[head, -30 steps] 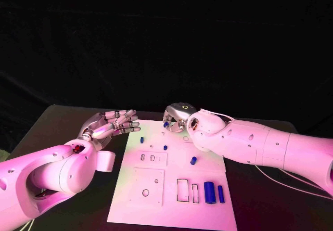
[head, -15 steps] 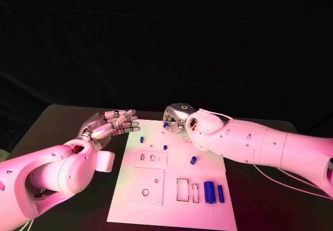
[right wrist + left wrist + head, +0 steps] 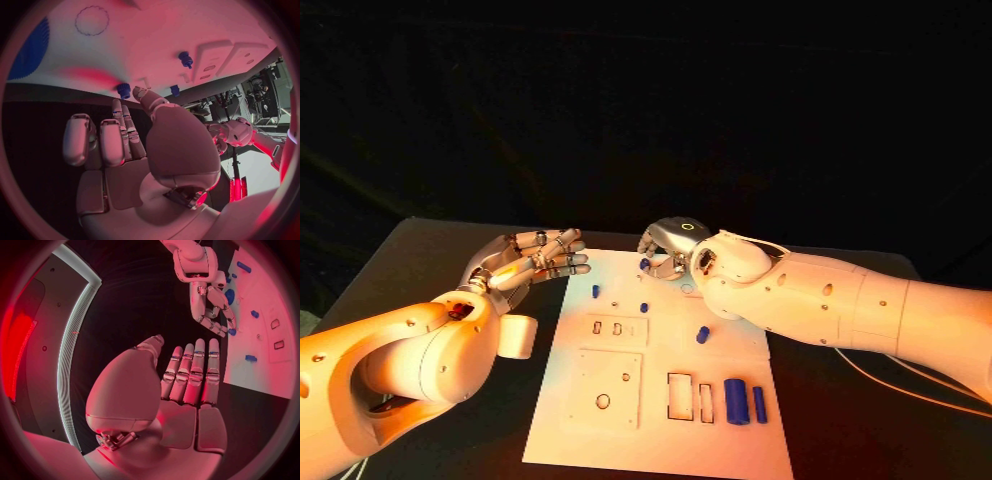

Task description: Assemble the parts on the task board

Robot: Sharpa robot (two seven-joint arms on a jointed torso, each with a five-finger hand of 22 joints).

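Left hand (image 3: 531, 256): left of centre, fingers straight and apart, holding nothing.
Right hand (image 3: 668, 247): fingertips at a small blue part (image 3: 645, 263) on the task board (image 3: 661, 440); grasp unclear.

I see the flat matte black table (image 3: 416, 260) beneath everything, and a dark black cloth backdrop (image 3: 646, 100) behind it.

Task board (image 3: 661, 400) mid-table, parts (image 3: 736, 400) on it, left hand (image 3: 531, 258) beside, right hand (image 3: 668, 245) over its far edge.
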